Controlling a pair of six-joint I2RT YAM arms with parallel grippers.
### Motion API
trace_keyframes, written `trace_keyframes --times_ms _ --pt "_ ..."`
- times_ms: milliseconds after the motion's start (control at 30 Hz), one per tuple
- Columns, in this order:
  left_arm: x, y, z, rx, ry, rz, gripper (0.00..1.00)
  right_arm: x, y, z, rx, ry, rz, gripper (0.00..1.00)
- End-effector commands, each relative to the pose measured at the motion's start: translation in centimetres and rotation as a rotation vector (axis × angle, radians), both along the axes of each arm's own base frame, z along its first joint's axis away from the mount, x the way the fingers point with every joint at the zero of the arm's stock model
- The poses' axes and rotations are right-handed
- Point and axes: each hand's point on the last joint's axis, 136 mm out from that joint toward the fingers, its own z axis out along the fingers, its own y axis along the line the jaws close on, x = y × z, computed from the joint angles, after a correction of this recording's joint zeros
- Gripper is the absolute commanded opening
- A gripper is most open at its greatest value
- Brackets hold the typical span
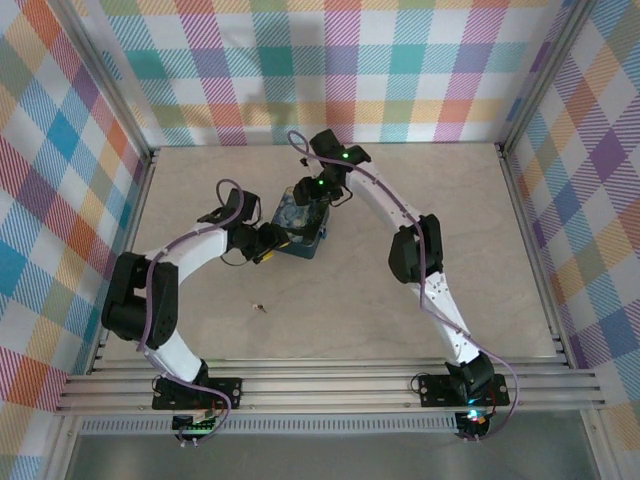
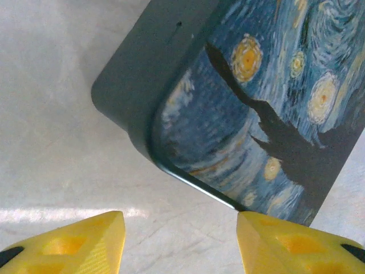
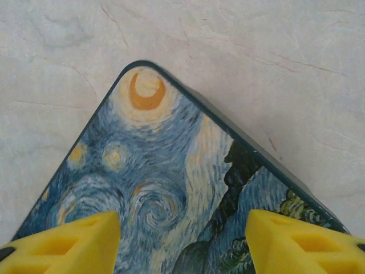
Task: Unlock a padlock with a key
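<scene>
The pale surface (image 1: pixel 450 200) is carrying everything, and the painted tin (image 1: pixel 303 243) is sitting near its middle, with the lid appearing to be on. Both arms are crowding this tin.

The left end effector (image 2: pixel 179 221) is facing one rounded corner of the tin from the left, low to the surface. Its yellow fingers are standing apart with nothing between them. The right end effector (image 3: pixel 182 217) is hanging just over the lid from the far side, also with its fingers apart and holding nothing.

A tiny dark sliver, which I am taking for the key (image 1: pixel 260 308), is lying flat on the surface. It is well apart from the tin, on the side of the arm bases. It is too small to be sure of. Where the padlock is lying I cannot tell; I am guessing it may be inside the tin.

Several things are threatening from here:
- A rounded corner is giving a poor grip, so the tin may be squeezing out and sliding on the smooth surface.
- If only one arm is pushing, the tin may be turning instead of opening.
- The two wrists are working very near each other and may be colliding over the lid.
- The key is thin and flat, so the thick fingers may be pushing it away instead of pinching it.
</scene>
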Motion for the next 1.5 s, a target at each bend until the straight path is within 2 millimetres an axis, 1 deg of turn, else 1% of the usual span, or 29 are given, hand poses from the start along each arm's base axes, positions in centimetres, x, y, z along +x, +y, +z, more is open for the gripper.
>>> trace_keyframes --times_ms 0,133,233,367,433,500,600,667,733,767,867,967,1100,1200,1333,1467 --pt "0.9 0.0 -0.3 0.011 0.021 0.002 0.55 -2.6 -2.5 -1.4 -0.112 0.069 0.029 0.60" --pt "2.4 -0.3 -1.0 0.006 0.043 0.006 0.52 -5.0 -4.2 -2.1 -0.153 0.106 0.035 0.60" --pt "3.7 -0.5 -1.2 -0.005 0.040 0.014 0.51 -7.1 -5.0 -2.3 -0.143 0.144 0.011 0.59" --pt "5.6 -1.1 -1.1 -0.016 0.033 0.013 0.51 -9.7 -4.8 -2.0 -0.093 0.189 -0.014 0.59" --pt "6.5 -1.4 -0.7 -0.023 0.024 0.009 0.51 -10.4 -4.6 -1.2 -0.070 0.199 -0.028 0.59" --pt "7.1 -1.5 -0.3 -0.019 0.015 0.007 0.51 -10.4 -4.4 0.3 -0.036 0.188 -0.053 0.59" --pt "7.6 -1.0 0.5 -0.011 -0.001 0.012 0.52 -9.4 -4.5 3.1 0.004 0.126 -0.096 0.61" --pt "7.6 -0.4 1.0 -0.011 -0.012 0.018 0.52 -8.6 -5.4 4.6 0.020 0.104 -0.145 0.63" --pt "7.4 0.0 1.4 -0.018 -0.025 0.024 0.53 -7.9 -6.6 5.4 0.033 0.107 -0.206 0.66" --pt "7.3 0.0 1.7 -0.027 -0.035 0.020 0.52 -7.5 -7.5 5.5 0.034 0.115 -0.240 0.67" --pt "6.9 -0.6 2.1 -0.069 -0.045 -0.008 0.52 -7.2 -9.8 4.9 0.013 0.144 -0.321 0.68" --pt "6.6 -1.4 1.7 -0.106 -0.029 -0.034 0.52 -7.4 -10.9 3.6 -0.002 0.171 -0.360 0.68" --pt "6.2 -2.2 1.0 -0.134 -0.011 -0.046 0.50 -7.8 -10.9 1.4 -0.015 0.222 -0.368 0.68" --pt "6.1 -3.4 0.4 -0.159 0.008 -0.058 0.49 -7.8 -10.5 -0.2 -0.023 0.267 -0.370 0.67" --pt "6.4 -5.3 -0.2 -0.184 0.023 -0.069 0.49 -7.0 -10.4 -1.7 -0.033 0.284 -0.370 0.65" --pt "7.2 -7.5 -0.6 -0.211 0.028 -0.088 0.48 -5.7 -11.1 -2.8 -0.047 0.293 -0.377 0.64"
